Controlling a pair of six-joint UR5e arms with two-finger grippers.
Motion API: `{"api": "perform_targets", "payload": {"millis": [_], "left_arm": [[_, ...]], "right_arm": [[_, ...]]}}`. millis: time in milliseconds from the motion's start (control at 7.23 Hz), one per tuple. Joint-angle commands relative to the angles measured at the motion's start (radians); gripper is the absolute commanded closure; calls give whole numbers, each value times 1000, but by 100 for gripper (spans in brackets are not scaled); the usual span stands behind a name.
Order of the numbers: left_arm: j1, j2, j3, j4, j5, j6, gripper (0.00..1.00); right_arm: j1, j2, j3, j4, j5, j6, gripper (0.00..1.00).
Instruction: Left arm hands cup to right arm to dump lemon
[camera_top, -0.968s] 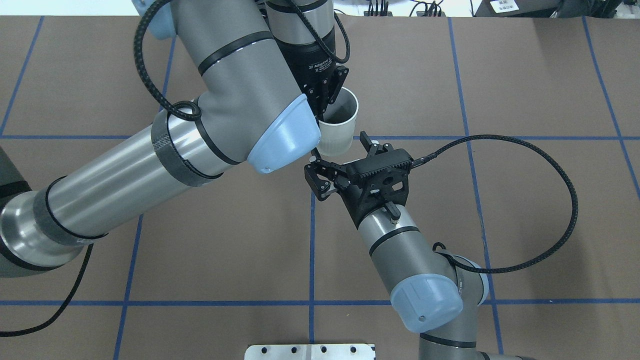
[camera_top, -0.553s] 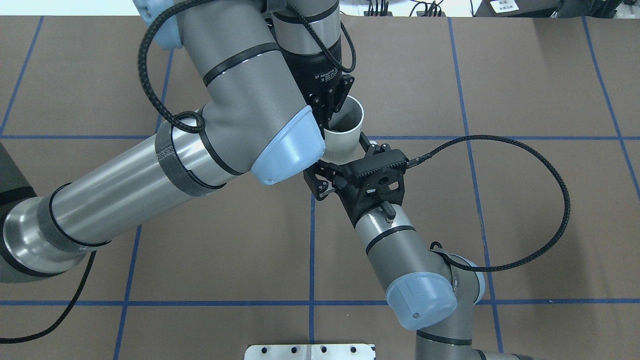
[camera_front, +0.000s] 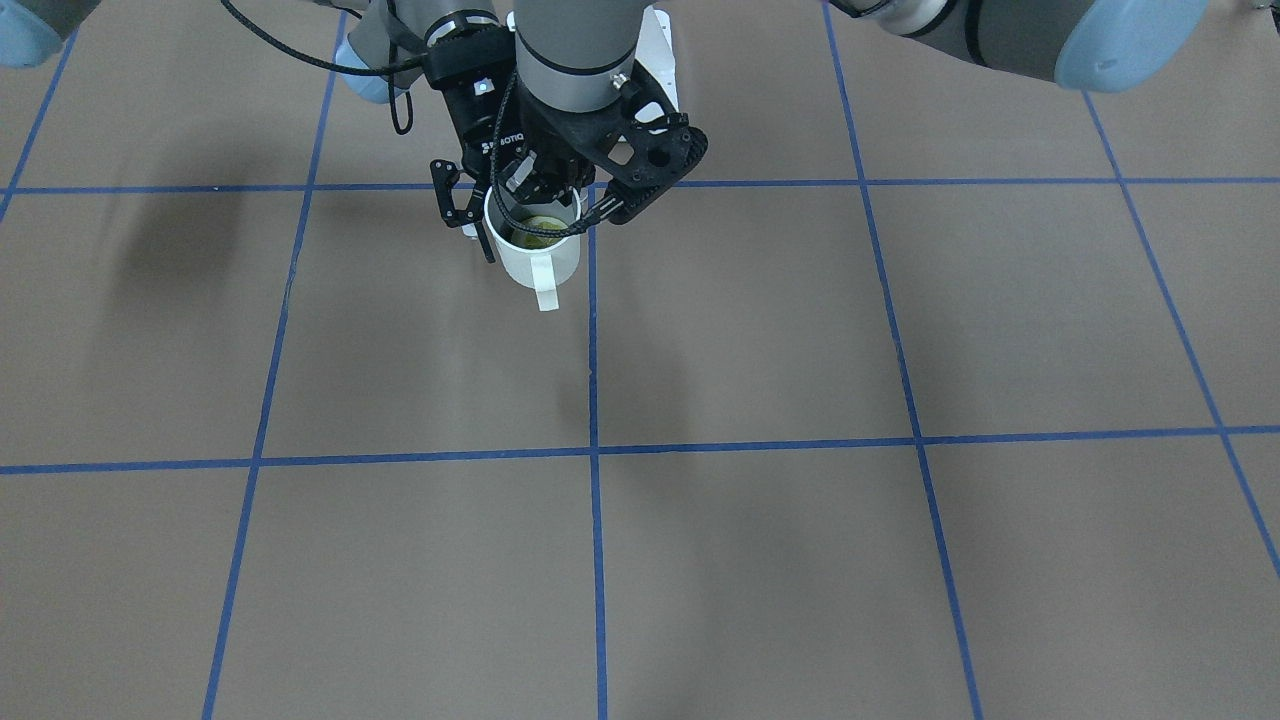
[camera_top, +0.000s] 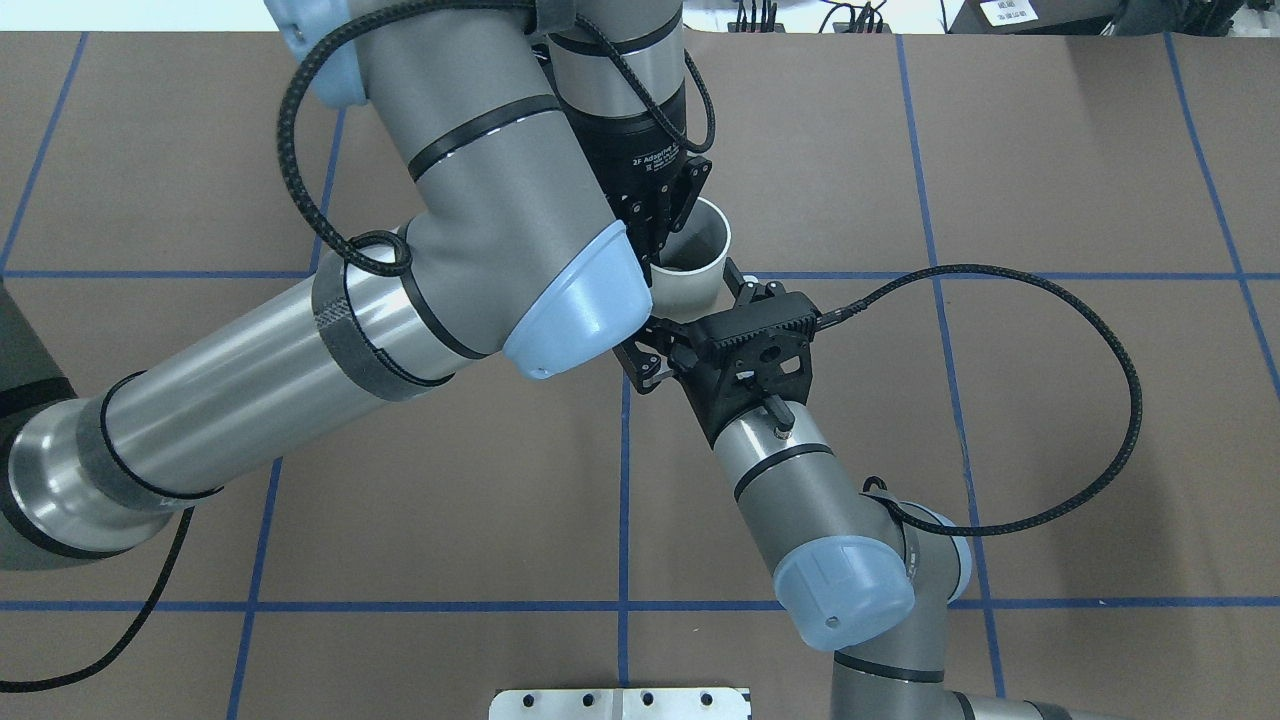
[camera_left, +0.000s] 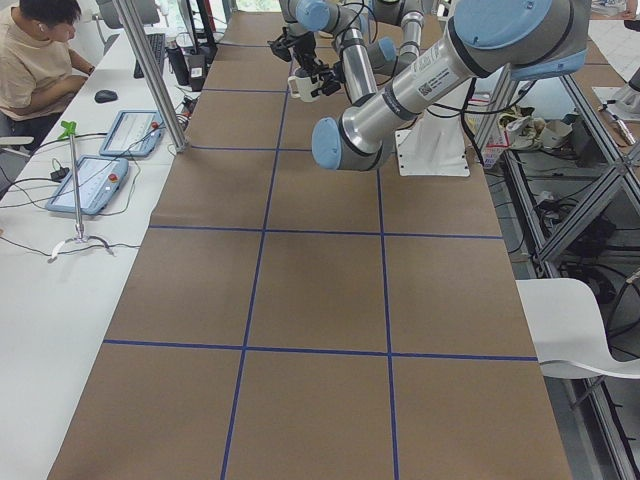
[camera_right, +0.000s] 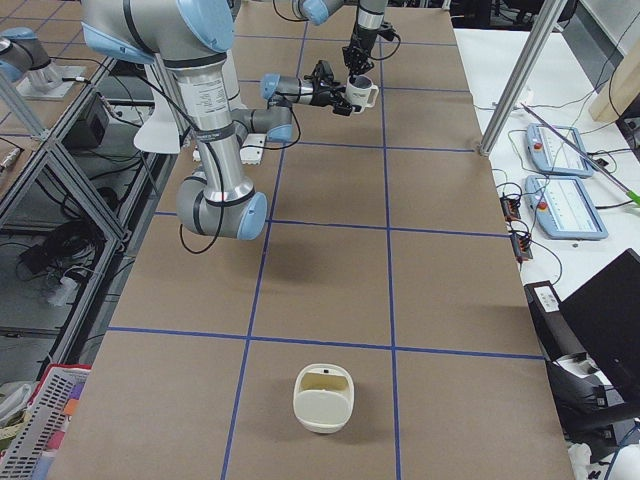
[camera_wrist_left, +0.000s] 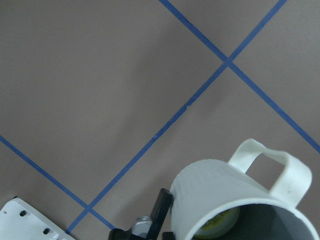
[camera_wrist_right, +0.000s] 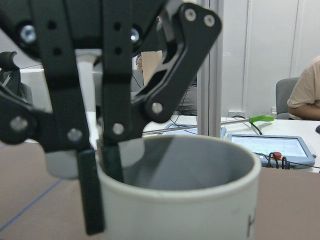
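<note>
A white cup (camera_top: 697, 262) hangs above the table, its handle (camera_front: 545, 285) pointing away from the robot. My left gripper (camera_top: 662, 225) comes down from above and is shut on the cup's rim, one finger inside and one outside (camera_wrist_right: 91, 195). The yellowish-green lemon (camera_front: 543, 228) lies at the bottom of the cup (camera_wrist_left: 225, 200). My right gripper (camera_top: 690, 315) reaches in level from the near right. It is open, with a finger on each side of the cup's lower body and a gap left at the wall.
A cream basket-like container (camera_right: 323, 398) stands on the table far out toward the robot's right end. A metal plate (camera_top: 620, 703) sits at the near edge. A person (camera_left: 30, 50) sits at the side bench beside control pendants (camera_left: 100, 185).
My right gripper has barely moved; its open fingers straddle the cup. The left arm has carried the cup slightly to the right.
</note>
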Motion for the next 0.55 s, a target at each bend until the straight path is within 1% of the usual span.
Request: {"api": "perform_targets", "payload": {"millis": [0,415], "left_arm": [[3,-1,0,0,-1,0,100],[7,-3,0,-2,-3,0,100]], "right_arm": [[2,0,-8,1,1,0,2],[2,4,-14,3,1,0,2]]}}
